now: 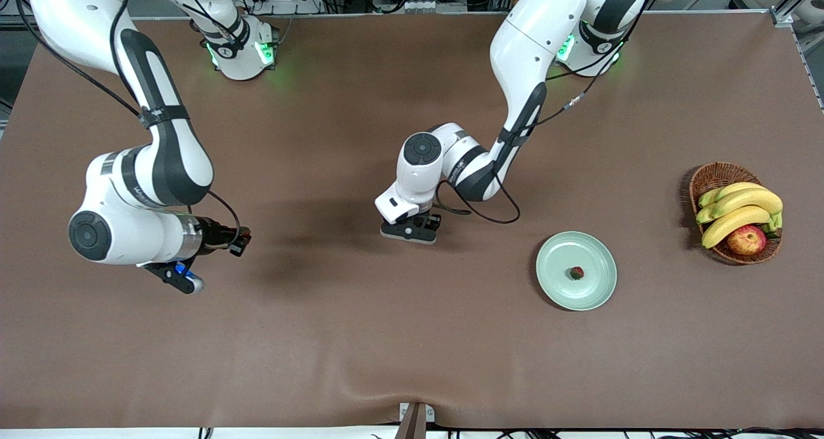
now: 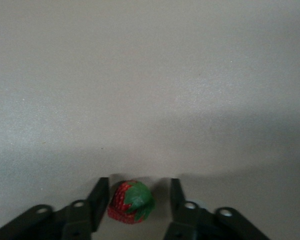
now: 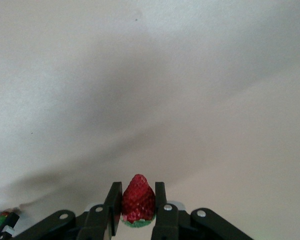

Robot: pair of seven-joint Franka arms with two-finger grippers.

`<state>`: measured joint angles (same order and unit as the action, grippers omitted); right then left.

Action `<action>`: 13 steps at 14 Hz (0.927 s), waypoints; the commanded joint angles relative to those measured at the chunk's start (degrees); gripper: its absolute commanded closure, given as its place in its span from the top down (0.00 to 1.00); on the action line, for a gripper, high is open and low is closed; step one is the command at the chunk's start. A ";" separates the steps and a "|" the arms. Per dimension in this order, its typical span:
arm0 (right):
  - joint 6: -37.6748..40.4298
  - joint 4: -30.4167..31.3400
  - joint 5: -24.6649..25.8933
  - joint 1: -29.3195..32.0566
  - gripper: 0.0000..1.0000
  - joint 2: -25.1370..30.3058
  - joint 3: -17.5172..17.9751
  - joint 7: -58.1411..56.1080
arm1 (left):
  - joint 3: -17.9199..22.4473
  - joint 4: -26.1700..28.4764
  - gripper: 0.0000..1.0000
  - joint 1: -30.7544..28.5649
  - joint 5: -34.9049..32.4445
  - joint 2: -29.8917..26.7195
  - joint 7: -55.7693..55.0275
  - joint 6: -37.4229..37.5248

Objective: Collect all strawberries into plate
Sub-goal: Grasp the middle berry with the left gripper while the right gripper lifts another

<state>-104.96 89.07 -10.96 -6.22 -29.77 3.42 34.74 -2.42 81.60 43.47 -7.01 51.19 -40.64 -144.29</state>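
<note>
One strawberry (image 1: 577,272) lies in the pale green plate (image 1: 557,256). My left gripper (image 1: 412,229) is down at the table near the middle, toward the right arm's end from the plate. In the left wrist view it (image 2: 137,199) is open, with a second strawberry (image 2: 131,202) on the cloth between its fingers (image 2: 99,197). My right gripper (image 1: 182,277) hangs over the table at the right arm's end. In the right wrist view it (image 3: 138,201) is shut on a third strawberry (image 3: 138,204), tip pointing outward. Both of these berries are hidden in the front view.
A brown wicker basket (image 1: 716,174) with bananas (image 1: 740,208) and a red-yellow apple (image 1: 747,239) stands at the left arm's end of the table. Brown cloth (image 1: 412,336) covers the table.
</note>
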 commanded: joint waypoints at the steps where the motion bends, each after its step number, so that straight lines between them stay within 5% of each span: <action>1: 0.10 -1.09 -3.43 -1.08 0.00 -0.64 0.19 3.75 | 0.58 -0.74 0.00 0.39 -1.60 0.49 -0.93 -0.29; 6: -2.71 -1.09 -4.42 -4.24 0.00 -2.04 0.27 9.64 | 0.75 -0.39 0.00 -1.71 -1.25 -1.69 -1.45 1.11; 13: -12.71 -1.09 -4.94 -12.31 0.00 -5.03 0.27 23.68 | 0.67 -0.22 0.00 -16.64 -1.25 -12.07 -5.58 16.48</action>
<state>-115.15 89.08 -14.72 -15.59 -33.07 4.10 53.74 -1.12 79.54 30.10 -7.02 41.56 -43.47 -130.47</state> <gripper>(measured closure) 0.692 0.665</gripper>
